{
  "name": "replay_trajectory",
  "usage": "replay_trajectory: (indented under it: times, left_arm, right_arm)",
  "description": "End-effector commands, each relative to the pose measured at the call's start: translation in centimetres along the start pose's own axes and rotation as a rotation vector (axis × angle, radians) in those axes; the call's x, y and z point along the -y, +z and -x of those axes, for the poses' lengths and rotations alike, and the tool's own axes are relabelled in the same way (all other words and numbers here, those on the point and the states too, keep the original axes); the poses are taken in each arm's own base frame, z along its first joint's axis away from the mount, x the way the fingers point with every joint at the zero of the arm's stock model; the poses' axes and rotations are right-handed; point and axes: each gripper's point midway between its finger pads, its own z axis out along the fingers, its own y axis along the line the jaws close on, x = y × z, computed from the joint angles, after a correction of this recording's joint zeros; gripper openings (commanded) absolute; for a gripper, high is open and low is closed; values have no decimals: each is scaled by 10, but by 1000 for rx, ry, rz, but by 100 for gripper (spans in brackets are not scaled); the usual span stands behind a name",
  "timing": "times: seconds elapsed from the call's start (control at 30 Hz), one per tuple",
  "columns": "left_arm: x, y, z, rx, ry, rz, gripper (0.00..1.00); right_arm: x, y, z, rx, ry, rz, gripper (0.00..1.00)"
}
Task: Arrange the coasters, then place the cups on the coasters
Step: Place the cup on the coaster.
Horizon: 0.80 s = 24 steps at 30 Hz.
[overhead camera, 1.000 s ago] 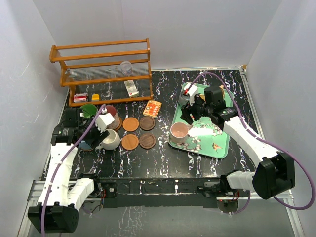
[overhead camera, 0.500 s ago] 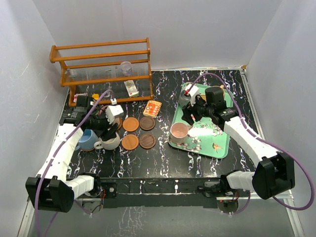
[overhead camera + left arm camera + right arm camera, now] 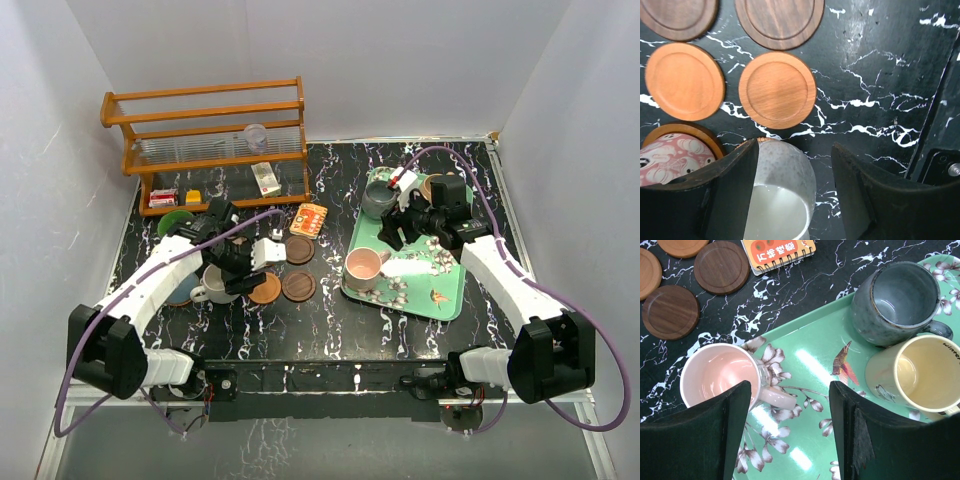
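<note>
Putting mugs on the round wooden coasters looks like the job right now. The left gripper (image 3: 794,147) hangs with fingers wide and empty over the white mug (image 3: 782,190), just beside a bare light coaster (image 3: 777,90). The right gripper (image 3: 790,385), wide and empty too, hangs over the green tray beside the pink mug (image 3: 720,375); next, I think, it must drop, pinch that mug and carry it to a bare coaster.
</note>
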Motion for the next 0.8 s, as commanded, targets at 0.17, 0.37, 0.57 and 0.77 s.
replay_trajectory:
  times: [0.17, 0.37, 0.57, 0.77]
  left_arm:
    - [-2, 7, -31, -165, 100, -16, 57]
    - [-10, 4, -37, -213, 108, 11, 55]
    - [-14, 0, -44, -255, 108, 43, 50]
    - [-18, -5, -49, -288, 104, 71, 47]
  right_arm:
    - [0, -6, 14, 58, -10, 12, 62]
    - [-1, -5, 13, 56, -8, 16, 62]
    - [-1, -5, 13, 56, -9, 20, 63]
    - [-2, -5, 12, 53, -6, 21, 63]
